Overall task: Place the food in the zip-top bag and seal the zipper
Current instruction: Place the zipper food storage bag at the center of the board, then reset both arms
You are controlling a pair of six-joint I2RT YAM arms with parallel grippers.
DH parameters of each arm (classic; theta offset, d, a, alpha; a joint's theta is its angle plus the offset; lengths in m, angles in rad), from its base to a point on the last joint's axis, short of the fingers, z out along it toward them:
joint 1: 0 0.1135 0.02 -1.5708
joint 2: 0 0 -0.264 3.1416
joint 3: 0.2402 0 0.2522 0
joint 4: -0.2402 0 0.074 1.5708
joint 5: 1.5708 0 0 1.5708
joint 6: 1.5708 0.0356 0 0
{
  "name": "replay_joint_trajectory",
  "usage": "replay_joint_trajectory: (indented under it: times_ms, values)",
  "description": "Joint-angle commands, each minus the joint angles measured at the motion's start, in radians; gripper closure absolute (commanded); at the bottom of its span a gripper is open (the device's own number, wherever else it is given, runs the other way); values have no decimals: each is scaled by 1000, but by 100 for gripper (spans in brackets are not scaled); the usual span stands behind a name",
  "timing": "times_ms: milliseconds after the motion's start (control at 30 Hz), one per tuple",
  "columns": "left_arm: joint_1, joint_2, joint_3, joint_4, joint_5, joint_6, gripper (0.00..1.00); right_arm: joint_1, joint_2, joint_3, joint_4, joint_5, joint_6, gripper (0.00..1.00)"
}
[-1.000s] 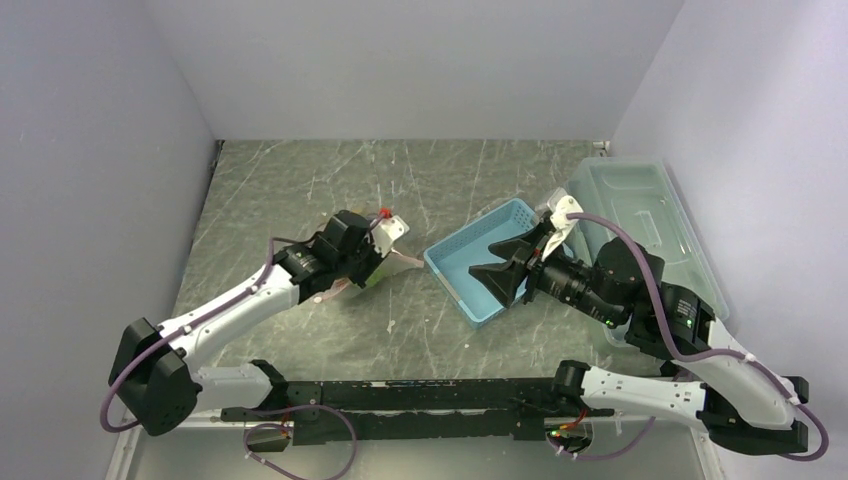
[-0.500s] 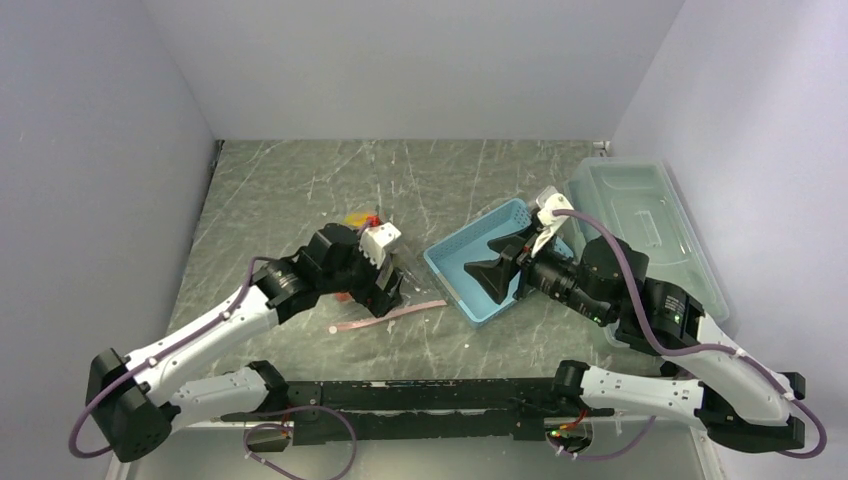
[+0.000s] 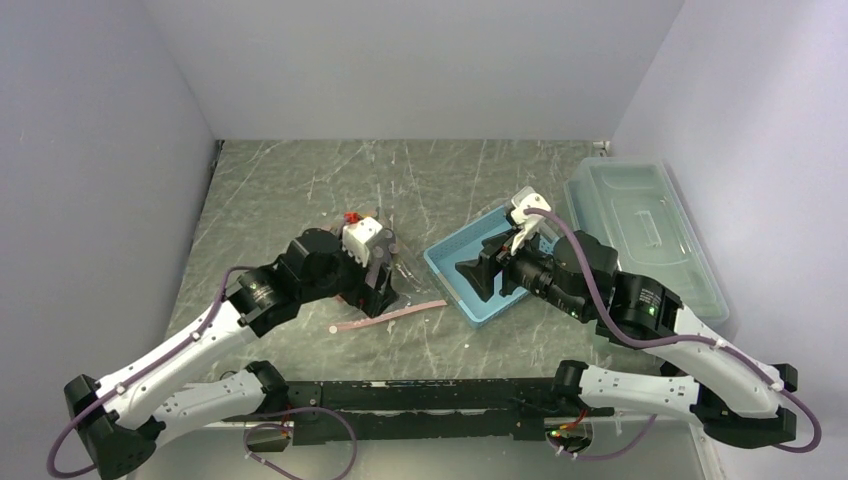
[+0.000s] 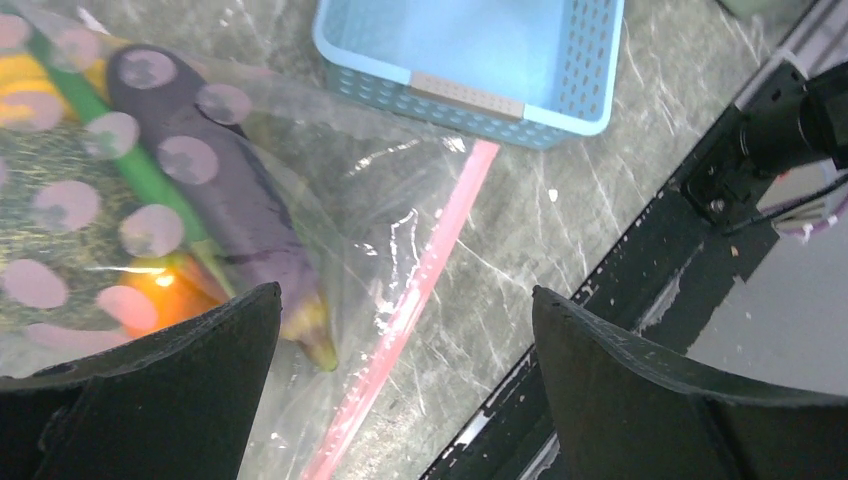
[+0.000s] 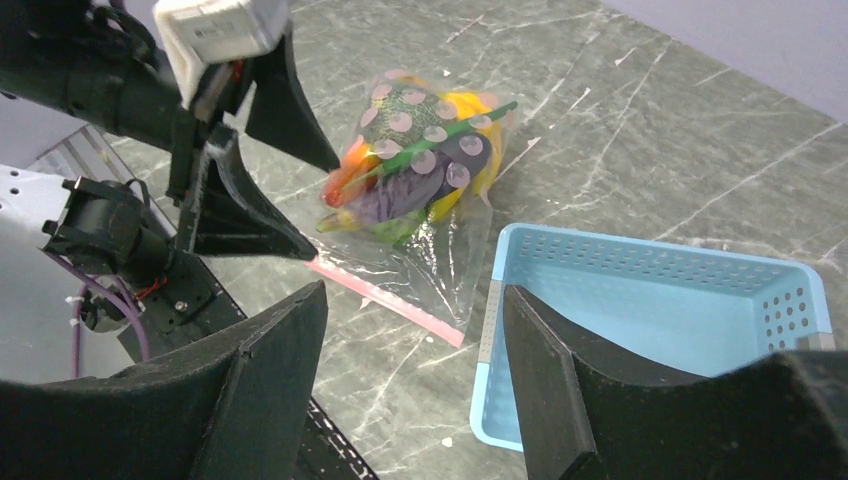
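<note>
The left gripper (image 4: 405, 292) has just released the bag (image 5: 440, 240), which now lies on the table (image 5: 620, 130) left of the basket (image 5: 650, 256) with the food (image 5: 420, 150) inside; both it and the right gripper (image 5: 415, 292) stand open and empty, so filling seems done, though I cannot tell if the zipper (image 5: 385, 300) is sealed.

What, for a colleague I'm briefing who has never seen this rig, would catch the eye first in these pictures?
The clear zip-top bag stuffed with bright toy food lies left of centre on the table, its pink zipper along the near edge. The left gripper hangs wide open over it, holding nothing. To the right sits a light-blue basket with nothing visible inside.
</note>
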State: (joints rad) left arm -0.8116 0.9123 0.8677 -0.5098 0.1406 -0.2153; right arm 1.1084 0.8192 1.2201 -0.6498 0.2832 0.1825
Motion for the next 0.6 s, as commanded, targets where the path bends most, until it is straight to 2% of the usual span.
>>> replay_joint_trajectory:
  times_ms: [0,200,333,567]
  values:
    - [-3,-26,96,-36,-130,-40,0,-4,0,-7,25,38,-14,31]
    - [0,53,242,-146,-204,-19,0,-8,27,-2,26,38,-26,27]
    - [4,130,370,-240,-172,39,0,-26,64,1,26,29,-43,25]
    - [12,205,531,-317,-188,90,0,-122,158,11,42,-57,-70,23]
